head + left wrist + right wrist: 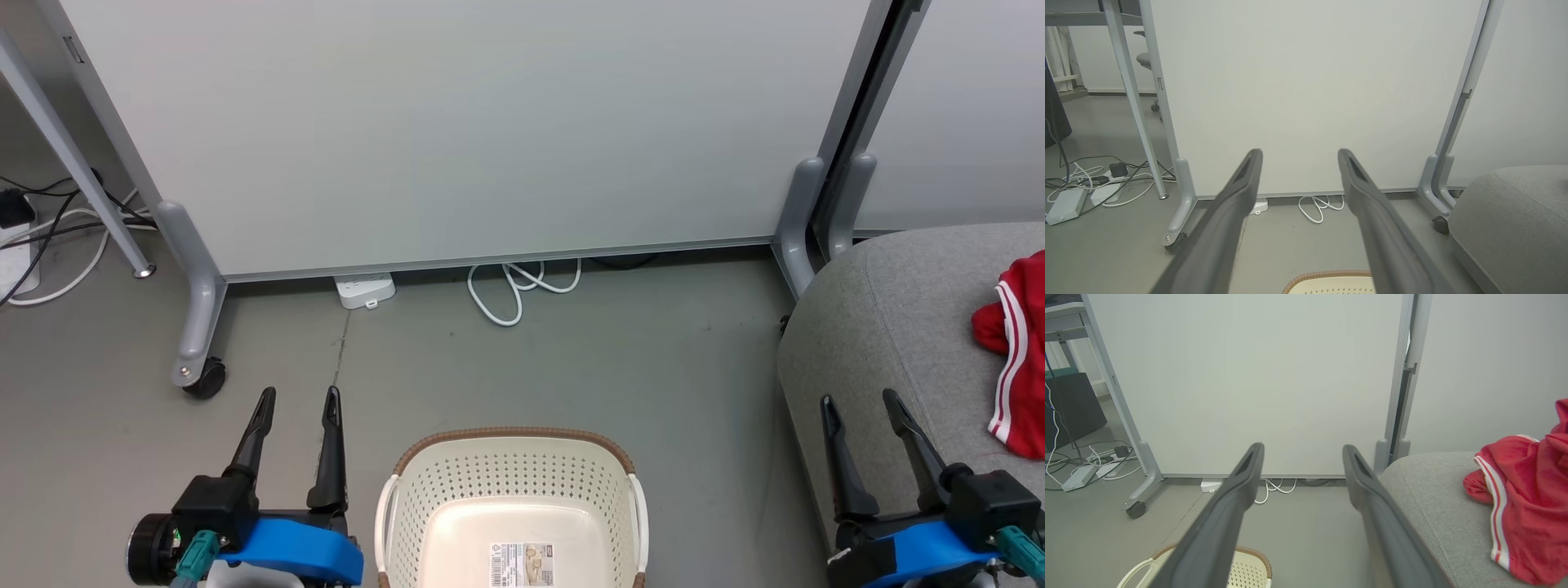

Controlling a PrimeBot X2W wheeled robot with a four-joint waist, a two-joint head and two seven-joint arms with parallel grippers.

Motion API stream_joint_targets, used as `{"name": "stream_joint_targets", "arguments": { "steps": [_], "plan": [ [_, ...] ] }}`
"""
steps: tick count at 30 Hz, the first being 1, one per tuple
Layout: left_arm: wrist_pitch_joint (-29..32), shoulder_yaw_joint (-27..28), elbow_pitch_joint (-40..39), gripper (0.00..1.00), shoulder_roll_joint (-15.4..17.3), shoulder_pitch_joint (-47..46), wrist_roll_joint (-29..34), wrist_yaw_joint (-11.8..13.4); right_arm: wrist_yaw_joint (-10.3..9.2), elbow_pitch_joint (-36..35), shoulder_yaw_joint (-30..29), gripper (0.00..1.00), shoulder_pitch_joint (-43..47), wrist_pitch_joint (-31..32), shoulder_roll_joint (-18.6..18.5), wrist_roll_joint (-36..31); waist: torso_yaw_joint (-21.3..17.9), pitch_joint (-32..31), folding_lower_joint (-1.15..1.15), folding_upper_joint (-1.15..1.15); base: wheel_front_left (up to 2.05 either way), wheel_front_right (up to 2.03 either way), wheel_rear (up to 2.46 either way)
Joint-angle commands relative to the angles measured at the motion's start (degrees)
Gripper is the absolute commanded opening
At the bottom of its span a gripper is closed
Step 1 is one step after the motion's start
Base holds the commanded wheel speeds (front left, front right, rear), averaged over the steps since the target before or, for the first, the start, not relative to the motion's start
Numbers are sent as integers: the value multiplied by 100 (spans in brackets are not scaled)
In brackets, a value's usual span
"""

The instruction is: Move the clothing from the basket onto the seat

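Clothing (1016, 359) lies on the seat (890, 310) (right of the basket (506, 474)); left gripper (298, 394) and right gripper (857, 396) gape, holding nothing.

An office or lab: wheeled partition panel (457, 131), power strip (364, 290) and cables (522, 292) on grey floor (588, 367).

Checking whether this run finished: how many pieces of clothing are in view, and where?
1. The red clothing lies on the grey seat, at the right of the head view. The basket holds none that shows; its near end is out of frame.
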Motion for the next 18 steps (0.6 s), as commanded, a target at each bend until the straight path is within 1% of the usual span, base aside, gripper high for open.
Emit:
{"name": "stream_joint_targets", "arguments": {
  "steps": [1, 2, 3, 7, 18],
  "plan": [
    [-14, -3, 7, 100, -9, 24, 14, -24, 1, 6, -10, 100, 42, -5, 23, 46, -1, -1, 0, 0, 0, 0, 0],
    [-14, -2, 6, 100, -9, 20, 39, -22, 1, 7, -9, 100, 37, -5, 22, 49, -2, 0, 0, 0, 0, 0, 0],
    [0, 0, 8, 0, 0, 1, 6, 0, 0, 7, -1, 0, -2, 0, 2, 6, -1, -1, 0, 0, 0, 0, 0],
    [40, 3, 200, 0, -4, 153, -44, 0, 0, 218, 9, 0, 10, 27, 24, 34, -3, -2, 0, 0, 0, 0, 0],
    [360, 149, 163, 0, -5, 67, -1287, -6, 0, 229, -69, 0, -87, 363, 61, 1297, -44, 0, 0, 0, 0, 0, 0]
  ]
}}
